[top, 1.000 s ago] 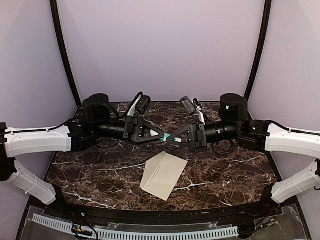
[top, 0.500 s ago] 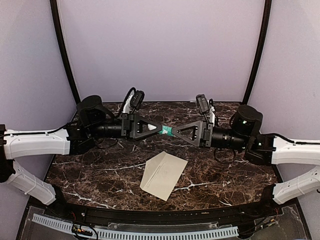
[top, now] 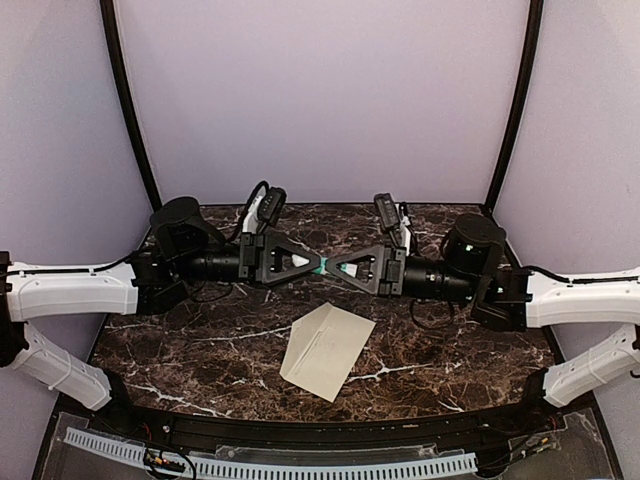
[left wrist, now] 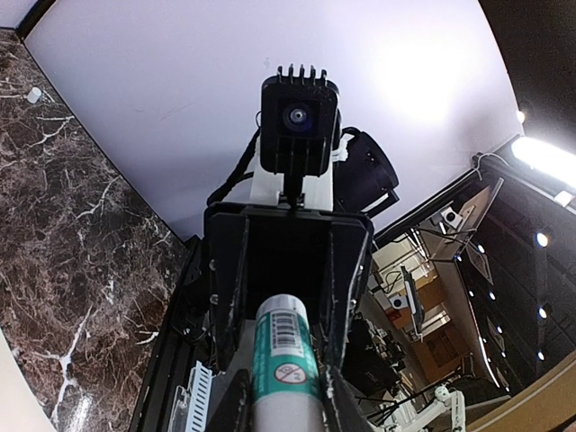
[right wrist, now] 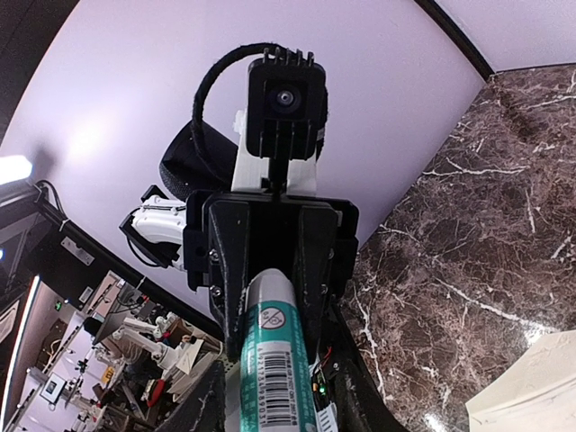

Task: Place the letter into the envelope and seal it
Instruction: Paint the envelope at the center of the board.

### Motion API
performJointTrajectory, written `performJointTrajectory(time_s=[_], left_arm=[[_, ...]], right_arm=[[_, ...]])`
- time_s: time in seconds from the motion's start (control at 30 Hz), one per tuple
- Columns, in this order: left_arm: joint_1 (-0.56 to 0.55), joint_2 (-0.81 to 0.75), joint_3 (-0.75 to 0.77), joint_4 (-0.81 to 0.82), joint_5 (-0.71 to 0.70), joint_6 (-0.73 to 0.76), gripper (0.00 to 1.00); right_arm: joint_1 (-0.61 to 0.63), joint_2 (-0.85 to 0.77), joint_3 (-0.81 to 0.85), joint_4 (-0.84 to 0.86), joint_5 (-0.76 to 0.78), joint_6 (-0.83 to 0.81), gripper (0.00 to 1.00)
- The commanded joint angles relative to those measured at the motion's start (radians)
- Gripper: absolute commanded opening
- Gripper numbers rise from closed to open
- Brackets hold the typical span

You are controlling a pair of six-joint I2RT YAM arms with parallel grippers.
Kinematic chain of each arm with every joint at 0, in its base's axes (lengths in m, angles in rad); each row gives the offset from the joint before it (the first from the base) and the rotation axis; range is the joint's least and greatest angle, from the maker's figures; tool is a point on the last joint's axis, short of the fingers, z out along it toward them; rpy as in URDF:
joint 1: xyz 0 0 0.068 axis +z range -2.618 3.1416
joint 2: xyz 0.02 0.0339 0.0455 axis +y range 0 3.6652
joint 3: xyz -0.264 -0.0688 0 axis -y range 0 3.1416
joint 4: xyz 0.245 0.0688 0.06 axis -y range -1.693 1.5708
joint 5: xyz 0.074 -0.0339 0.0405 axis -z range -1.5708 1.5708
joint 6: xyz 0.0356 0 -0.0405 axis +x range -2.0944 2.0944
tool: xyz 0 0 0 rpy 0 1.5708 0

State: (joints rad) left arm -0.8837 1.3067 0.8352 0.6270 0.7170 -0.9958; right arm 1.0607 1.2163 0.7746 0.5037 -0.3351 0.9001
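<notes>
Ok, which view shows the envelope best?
Top external: the envelope lies whole on the table, nothing covering it. Right wrist catches only one corner at the frame edge; left wrist shows just a pale sliver, hard to identify.

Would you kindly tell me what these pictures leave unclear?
The letter: in no view; perhaps inside the envelope, which would hide it.
Flap of the envelope: top view, too small.
Grip of the right gripper on the tube: right wrist view, fingertips cut by bottom edge.
</notes>
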Motion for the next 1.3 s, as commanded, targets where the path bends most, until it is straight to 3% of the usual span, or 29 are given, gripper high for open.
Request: performJointTrajectory(time_s=[0.0,0.37,0.5,0.53,0.63,0.7,0.77,0.83,1.0,1.27], left_arm=[[-0.001,-0.035,-0.004,0.016,0.015,-0.001,0.00],[-0.001,-0.022,0.000,0.018,0.010,0.000,0.00],[-0.001,-0.030,-0.003,-0.003,-0.011,0.016,0.00],[-0.001,-0.034,-0.002,-0.029,-0.023,0.025,0.03],[-0.001,-0.078,0.001,-0.127,-0.117,0.103,0.42],[-0.001,-0.118,0.011,-0.224,-0.185,0.160,0.63],[0.002,-0.161,0.021,-0.333,-0.248,0.215,0.79],[0.021,-0.197,0.033,-0.439,-0.261,0.271,0.86],[0.129,-0.229,0.048,-0.680,-0.208,0.377,0.90],[0.211,-0.055,0.099,-0.864,-0.164,0.563,0.86]], right_arm=[[0.011,0.024,0.042,0.077,-0.009,0.013,0.36],[0.017,0.034,0.051,0.064,-0.021,0.018,0.23],[0.019,0.032,0.045,0.062,-0.014,0.022,0.11],[0.019,0.028,0.042,0.060,-0.007,0.022,0.09],[0.019,-0.007,0.024,0.041,0.044,0.013,0.06],[0.019,-0.042,0.019,-0.003,0.094,-0.005,0.05],[0.019,-0.080,0.025,-0.097,0.162,-0.027,0.03],[0.019,-0.116,0.042,-0.233,0.259,-0.040,0.01],[0.021,-0.173,0.074,-0.495,0.400,-0.073,0.02],[0.025,-0.229,0.003,-0.554,0.436,-0.047,0.02]])
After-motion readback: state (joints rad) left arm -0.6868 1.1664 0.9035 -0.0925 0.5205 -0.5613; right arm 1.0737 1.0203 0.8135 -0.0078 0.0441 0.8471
